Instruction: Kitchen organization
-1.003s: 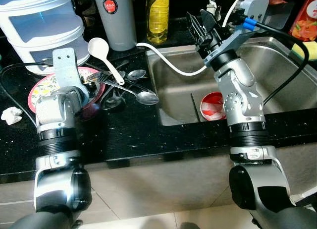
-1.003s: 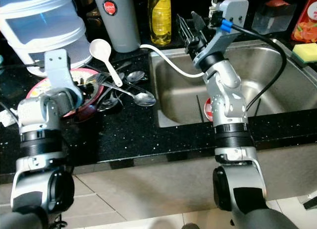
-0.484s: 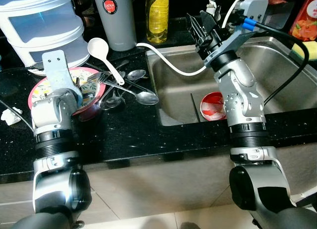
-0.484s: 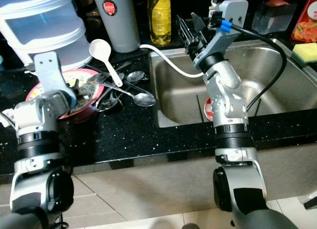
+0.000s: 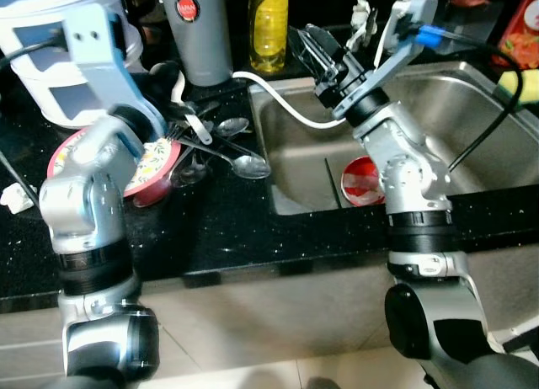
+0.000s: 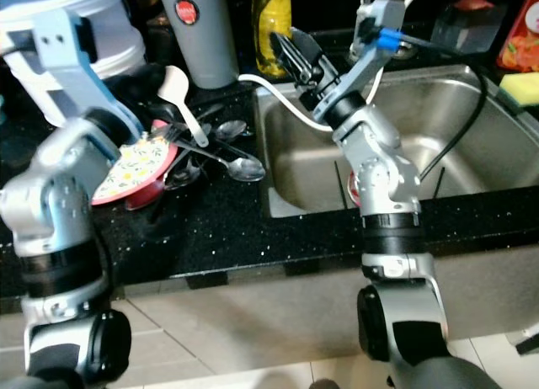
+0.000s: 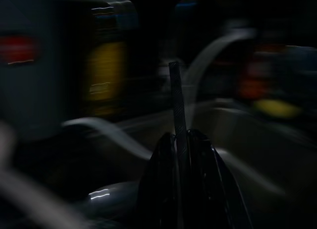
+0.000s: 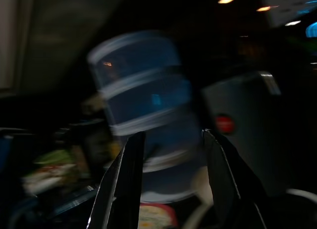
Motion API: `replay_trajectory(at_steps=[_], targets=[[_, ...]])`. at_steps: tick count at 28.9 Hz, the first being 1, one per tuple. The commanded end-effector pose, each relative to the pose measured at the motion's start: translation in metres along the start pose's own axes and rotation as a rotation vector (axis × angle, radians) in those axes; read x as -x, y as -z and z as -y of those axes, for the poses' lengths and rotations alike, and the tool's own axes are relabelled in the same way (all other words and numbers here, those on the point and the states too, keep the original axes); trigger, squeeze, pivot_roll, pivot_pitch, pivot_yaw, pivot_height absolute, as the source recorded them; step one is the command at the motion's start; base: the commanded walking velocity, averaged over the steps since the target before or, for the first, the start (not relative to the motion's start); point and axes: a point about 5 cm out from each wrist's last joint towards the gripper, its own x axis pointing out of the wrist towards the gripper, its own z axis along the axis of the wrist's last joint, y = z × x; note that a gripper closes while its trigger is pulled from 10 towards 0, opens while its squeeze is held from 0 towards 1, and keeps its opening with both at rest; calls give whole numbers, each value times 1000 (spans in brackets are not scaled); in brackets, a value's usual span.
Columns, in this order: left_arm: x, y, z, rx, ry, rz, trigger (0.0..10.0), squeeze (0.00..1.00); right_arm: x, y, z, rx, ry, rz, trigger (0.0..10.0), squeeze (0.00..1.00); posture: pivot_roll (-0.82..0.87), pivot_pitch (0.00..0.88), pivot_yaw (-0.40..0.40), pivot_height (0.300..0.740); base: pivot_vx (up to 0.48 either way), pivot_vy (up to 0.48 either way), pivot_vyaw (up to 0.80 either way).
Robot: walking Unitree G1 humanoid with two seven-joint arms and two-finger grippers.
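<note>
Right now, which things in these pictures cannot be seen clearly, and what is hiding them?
- Left hand: fingertips are blurred against the dark background in the eye views; the left wrist view is dark and blurred.
- Red bowl in the sink: partly behind the right arm.
- Sponge: cut off by the picture's edge.
- Plate: the left arm covers part.

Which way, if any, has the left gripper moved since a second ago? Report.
Yes. The left gripper has swung up and forward off the pink plate, toward the grey flask, which has stayed put.

Silver jointed arms, black elbow bands, black cable, blue connector.
</note>
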Motion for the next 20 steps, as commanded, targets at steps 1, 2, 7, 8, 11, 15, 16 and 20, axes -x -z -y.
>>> replay_trajectory(at_steps=[1,2,7,8,11,15,16,20], targets=[[5,-4,3,-11,48,0,10000,0,0,2,-7,-45,-45,-5,10000,0,16,23,69,740,0,0,0],[7,-4,6,10,96,1,10000,0,0,1,-10,-74,-74,-2,10000,0,16,23,69,740,0,0,0],[14,-7,24,48,282,21,10000,0,4,6,-20,-201,-158,-18,10000,0,11,25,72,740,0,0,0],[15,-6,28,46,321,18,10000,0,6,11,-21,-230,-165,-37,10000,0,11,25,72,740,0,0,0],[18,-3,33,38,375,7,10000,0,9,15,-23,-268,-171,-66,10000,0,12,27,67,740,0,0,0],[19,-2,35,40,397,-4,10000,0,9,14,-25,-293,-184,-74,10000,0,13,28,67,740,0,0,0],[19,-2,35,40,397,-4,10000,0,9,14,-25,-293,-184,-74,10000,0,13,28,67,740,0,0,0],[20,-3,34,42,404,-13,10000,0,10,14,-26,-309,-189,-81,2157,0,13,28,68,740,0,0,0]])
